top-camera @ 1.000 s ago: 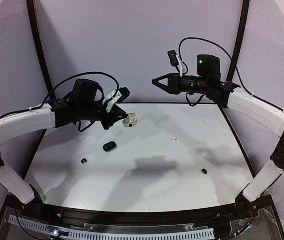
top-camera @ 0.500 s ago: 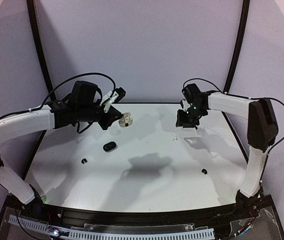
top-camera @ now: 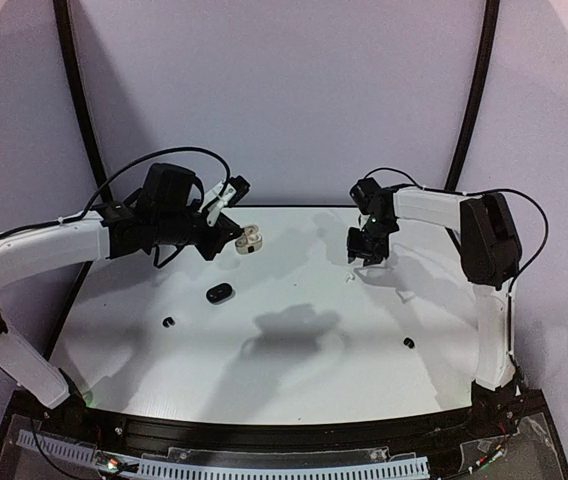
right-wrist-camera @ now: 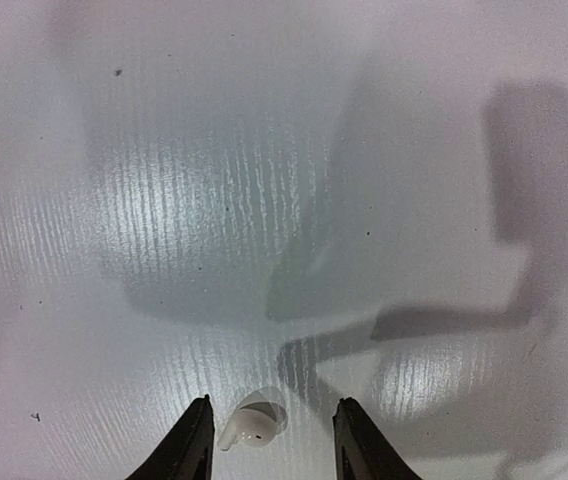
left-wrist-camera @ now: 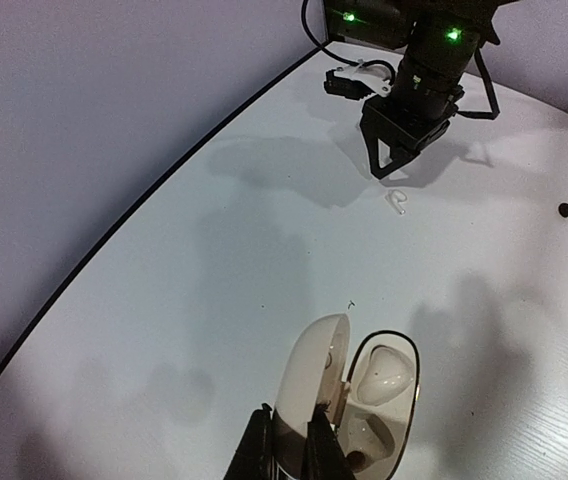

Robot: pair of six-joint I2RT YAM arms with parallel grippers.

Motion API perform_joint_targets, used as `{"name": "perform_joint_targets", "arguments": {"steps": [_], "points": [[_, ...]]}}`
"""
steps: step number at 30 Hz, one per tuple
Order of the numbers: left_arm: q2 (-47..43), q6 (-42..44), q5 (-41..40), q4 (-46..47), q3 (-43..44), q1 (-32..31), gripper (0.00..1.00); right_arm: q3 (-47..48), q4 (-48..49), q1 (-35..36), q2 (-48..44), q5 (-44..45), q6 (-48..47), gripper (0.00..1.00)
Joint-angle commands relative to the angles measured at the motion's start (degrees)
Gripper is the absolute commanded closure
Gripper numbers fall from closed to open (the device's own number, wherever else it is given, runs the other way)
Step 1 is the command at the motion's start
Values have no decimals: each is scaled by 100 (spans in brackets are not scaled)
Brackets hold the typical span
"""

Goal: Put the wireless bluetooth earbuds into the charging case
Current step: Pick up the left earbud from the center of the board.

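My left gripper (top-camera: pixel 234 238) is shut on the open white charging case (top-camera: pixel 252 240), held above the table's far left. In the left wrist view the fingers (left-wrist-camera: pixel 264 450) pinch the case (left-wrist-camera: pixel 314 375) by its curved shell, and one white earbud (left-wrist-camera: pixel 384 372) sits in a well. My right gripper (top-camera: pixel 367 256) hangs open, pointing down just over a loose white earbud (top-camera: pixel 349 277) on the table. That earbud (right-wrist-camera: pixel 254 428) lies between the fingertips of the right gripper (right-wrist-camera: pixel 273 410), nearer the left one and apart from both.
A black case (top-camera: pixel 219 293) lies on the table (top-camera: pixel 294 370) left of centre. One black earbud (top-camera: pixel 169 322) sits near the left edge, another (top-camera: pixel 408 342) at the right front. The left wrist view shows the right gripper (left-wrist-camera: pixel 389 165) over the white earbud (left-wrist-camera: pixel 398 203).
The right arm has swung down from high near the back wall to just above the white earbud, and its jaws have opened. The left gripper has drifted slightly back-left with the case.
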Motion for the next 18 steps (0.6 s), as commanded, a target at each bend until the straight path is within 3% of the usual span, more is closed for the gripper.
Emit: {"name": "perform_joint_targets", "arguments": {"steps": [1, 7, 18], "points": [[-179, -95, 7, 89, -141, 40, 99, 338, -456, 148, 386, 348, -56, 60], [-210, -59, -24, 104, -174, 69, 99, 760, -666, 264, 791, 369, -164, 65], [-245, -97, -38, 116, -217, 85, 99, 436, -919, 398, 686, 740, -467, 67]]}}
